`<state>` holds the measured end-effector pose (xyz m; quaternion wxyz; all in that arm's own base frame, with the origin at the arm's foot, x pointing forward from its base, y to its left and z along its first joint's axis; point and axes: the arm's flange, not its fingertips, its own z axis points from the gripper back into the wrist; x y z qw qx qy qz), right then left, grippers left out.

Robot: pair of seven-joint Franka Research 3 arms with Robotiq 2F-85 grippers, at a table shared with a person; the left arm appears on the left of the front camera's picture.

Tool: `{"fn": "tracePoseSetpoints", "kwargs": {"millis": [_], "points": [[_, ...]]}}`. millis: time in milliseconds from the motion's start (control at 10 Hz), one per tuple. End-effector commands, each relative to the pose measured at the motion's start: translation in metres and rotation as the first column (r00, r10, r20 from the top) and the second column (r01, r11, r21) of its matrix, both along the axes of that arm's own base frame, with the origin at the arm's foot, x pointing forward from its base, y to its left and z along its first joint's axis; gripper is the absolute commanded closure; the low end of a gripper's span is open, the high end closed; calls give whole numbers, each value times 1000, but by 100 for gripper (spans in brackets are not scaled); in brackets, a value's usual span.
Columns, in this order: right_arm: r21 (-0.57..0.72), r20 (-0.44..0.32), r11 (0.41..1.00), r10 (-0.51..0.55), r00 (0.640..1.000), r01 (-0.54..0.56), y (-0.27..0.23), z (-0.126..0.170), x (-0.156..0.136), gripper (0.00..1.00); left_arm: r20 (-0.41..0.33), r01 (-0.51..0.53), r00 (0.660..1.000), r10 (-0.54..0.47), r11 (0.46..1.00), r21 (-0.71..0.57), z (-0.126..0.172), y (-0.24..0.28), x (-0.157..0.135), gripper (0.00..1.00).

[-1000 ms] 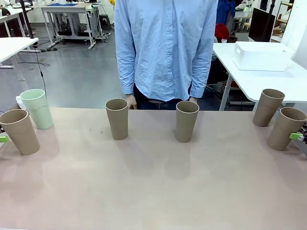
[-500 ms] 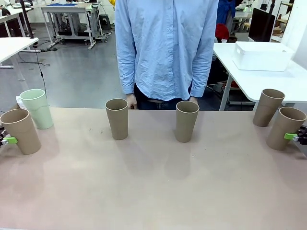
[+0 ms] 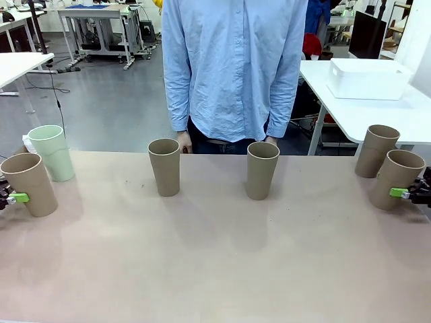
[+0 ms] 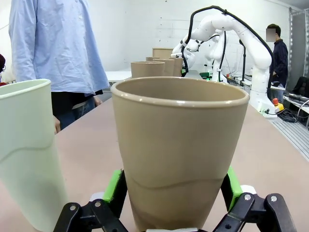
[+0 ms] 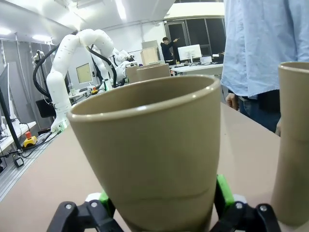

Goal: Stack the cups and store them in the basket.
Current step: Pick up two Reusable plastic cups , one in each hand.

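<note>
My left gripper (image 4: 174, 189) is spread around a brown cup (image 4: 178, 145) beside the mint cup (image 3: 52, 153); my right gripper (image 5: 161, 203) is spread around a second brown cup (image 5: 154, 154). Farther across the counter (image 3: 215, 262), three more brown cups (image 3: 165, 167) stand singly, unstacked. Beyond, the white basket (image 3: 368, 81) sits on another table (image 3: 347, 113), and I cannot see into it.

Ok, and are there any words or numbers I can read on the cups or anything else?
On the brown cups: nothing written, plain.
On the mint-green cup: nothing written, plain.
On the white basket: no label to see.
On the lit screens far behind: too small and blurred to read.
So there is no text here that can be read.
</note>
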<state>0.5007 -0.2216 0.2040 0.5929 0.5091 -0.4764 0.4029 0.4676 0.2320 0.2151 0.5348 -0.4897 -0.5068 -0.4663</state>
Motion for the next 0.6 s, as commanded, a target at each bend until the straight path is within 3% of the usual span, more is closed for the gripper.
{"fn": "tracePoseSetpoints", "kwargs": {"millis": [0,500], "points": [[4,5,999,-40,999,40,13,7,2,0,5,-35,999,35,999,-6,5,-11,-4,0],[19,-13,999,-38,999,38,11,7,-2,0,-7,-32,999,32,999,-14,5,-16,-5,0]]}}
